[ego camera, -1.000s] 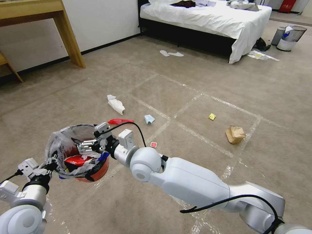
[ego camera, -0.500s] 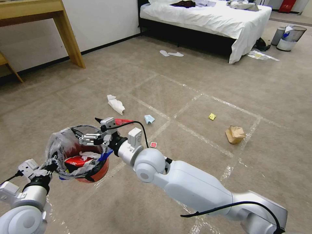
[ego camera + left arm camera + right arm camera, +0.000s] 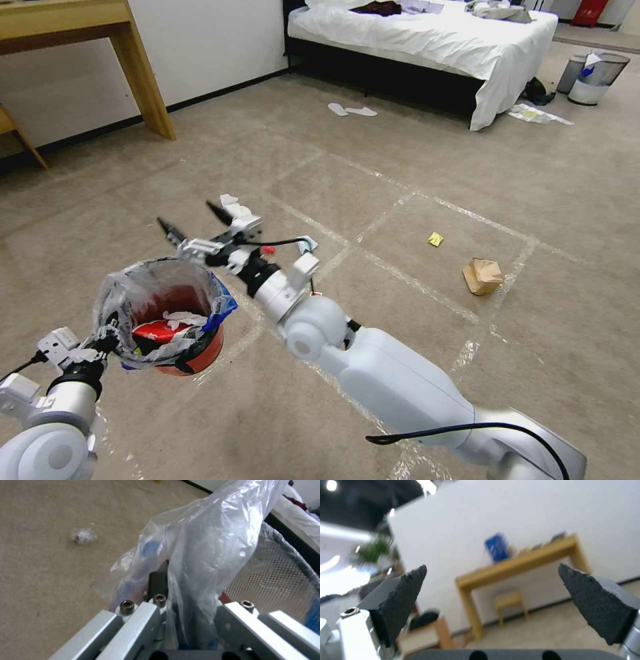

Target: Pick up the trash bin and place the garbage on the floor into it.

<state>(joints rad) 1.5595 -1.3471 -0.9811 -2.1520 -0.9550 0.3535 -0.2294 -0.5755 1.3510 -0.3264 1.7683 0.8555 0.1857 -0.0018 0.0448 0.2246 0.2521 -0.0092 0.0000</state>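
Bedroom, beige-tan carpeted floor [image 3: 400,153] marked with a grid of shiny tape strips. Right claw [image 3: 193,230]: jaws spread wide, empty, raised just above and beyond the far rim of the trash bin [image 3: 163,313], fingertips pointing up and away toward the wall. Left claw [image 3: 100,347]: clamped on the near rim of the trash bin through its crinkled clear liner [image 3: 206,545], holding the red bin off the floor at the robot's left front; inside lay a red wrapper and white tissue. Garbage on the floor, from the right claw outward: white crumpled tissue [image 3: 238,213] just behind the fingers; pale blue scrap [image 3: 307,244] and small red card [image 3: 315,294] partly hidden by the wrist; yellow wrapper [image 3: 435,239] farther right; brown paper bag [image 3: 483,276] beyond it, well apart from the bin. Judgement: a deposit looked finished, and the next pick would go best on the nearest piece, the white tissue, with jaws kept wide on descent, closing low against the carpet so thin paper does not slip, the bin held level and clear of the working arm. Surroundings: wooden table [image 3: 80,33] at the left wall, bed [image 3: 427,40] with white sheets at the back, pair of slippers [image 3: 351,110] before it, grey metal bin [image 3: 597,77] at far right.
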